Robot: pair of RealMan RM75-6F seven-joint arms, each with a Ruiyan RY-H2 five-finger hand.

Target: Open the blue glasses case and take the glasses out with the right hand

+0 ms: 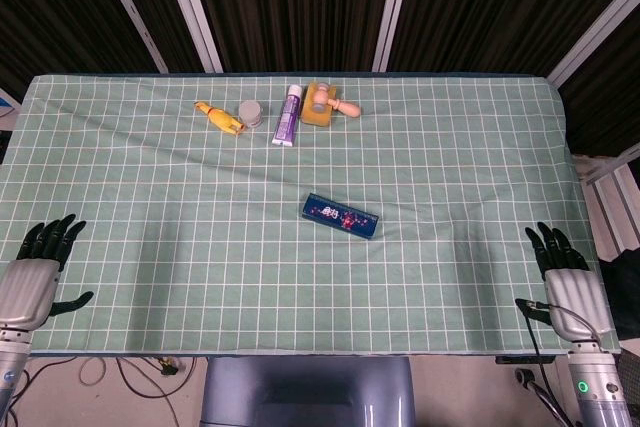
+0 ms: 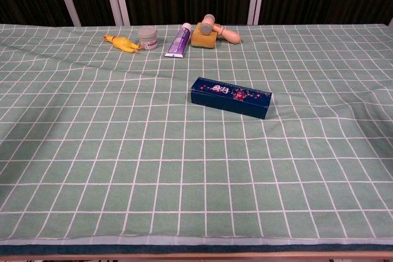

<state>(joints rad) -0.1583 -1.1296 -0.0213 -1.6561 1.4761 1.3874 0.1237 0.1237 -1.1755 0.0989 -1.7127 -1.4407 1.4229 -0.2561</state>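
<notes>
The blue glasses case [image 1: 341,216] lies closed mid-bench, both the right hand [image 1: 561,282] and left hand [image 1: 33,278] empty, fingers spread, well away from it; reaching comes first.

Case [image 1: 341,216] [image 2: 231,97]: long, narrow, dark blue box with small red and white print along the lid. Lying flat and closed on the green checked cloth, near the table's middle. Sitting at a slight angle, left end further from the robot, right end nearer. Nothing touching it. Glasses not showing.
</notes>
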